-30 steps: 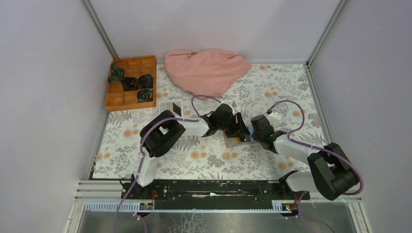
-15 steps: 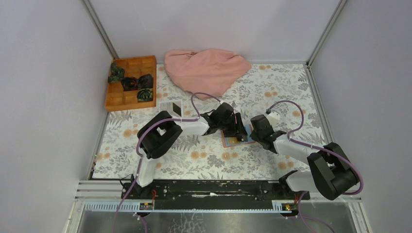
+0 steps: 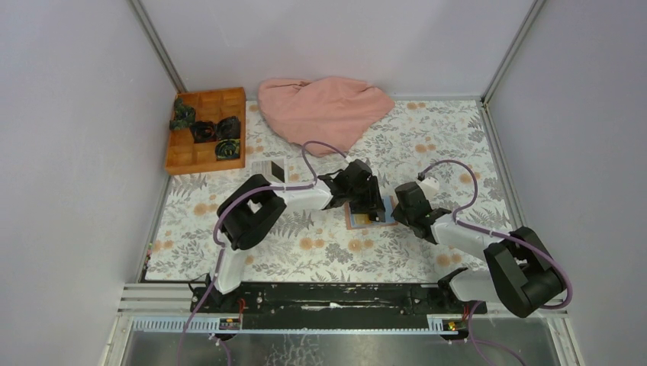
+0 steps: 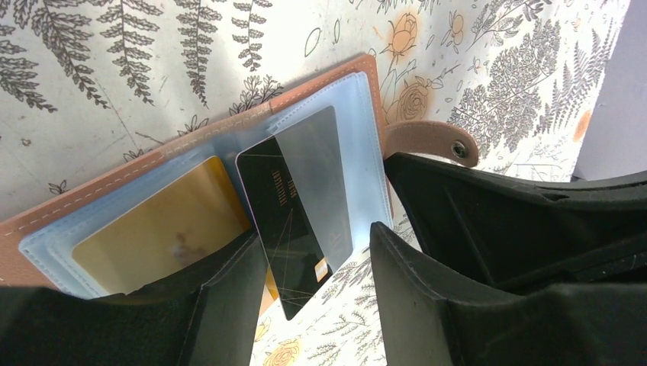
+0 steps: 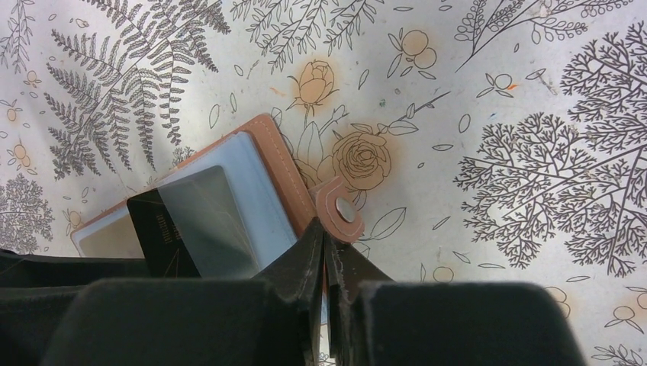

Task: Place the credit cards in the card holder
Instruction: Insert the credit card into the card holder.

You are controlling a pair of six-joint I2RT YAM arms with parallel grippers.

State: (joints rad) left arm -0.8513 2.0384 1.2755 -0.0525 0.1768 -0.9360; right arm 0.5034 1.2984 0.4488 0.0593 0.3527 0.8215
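Note:
The reddish-brown card holder (image 3: 357, 218) lies open on the flowered cloth, with clear sleeves showing in the left wrist view (image 4: 114, 183). A black credit card (image 4: 286, 229) sits partly inside the right sleeve, its near corner sticking out. A gold card (image 4: 152, 236) fills the left sleeve. My left gripper (image 4: 314, 242) is open, with one jaw on each side of the black card. My right gripper (image 5: 324, 238) is shut on the card holder's edge (image 5: 271, 145), just below its snap tab (image 5: 339, 210). Two more cards (image 3: 268, 169), one pale and one dark, lie to the left.
An orange wooden compartment box (image 3: 206, 130) with dark objects stands at the far left. A pink cloth (image 3: 324, 110) is heaped at the back. Grey walls enclose the table on three sides.
My left gripper has moved slightly away from me and to the left, over the holder. The holder and my right gripper have shifted a little left with it.

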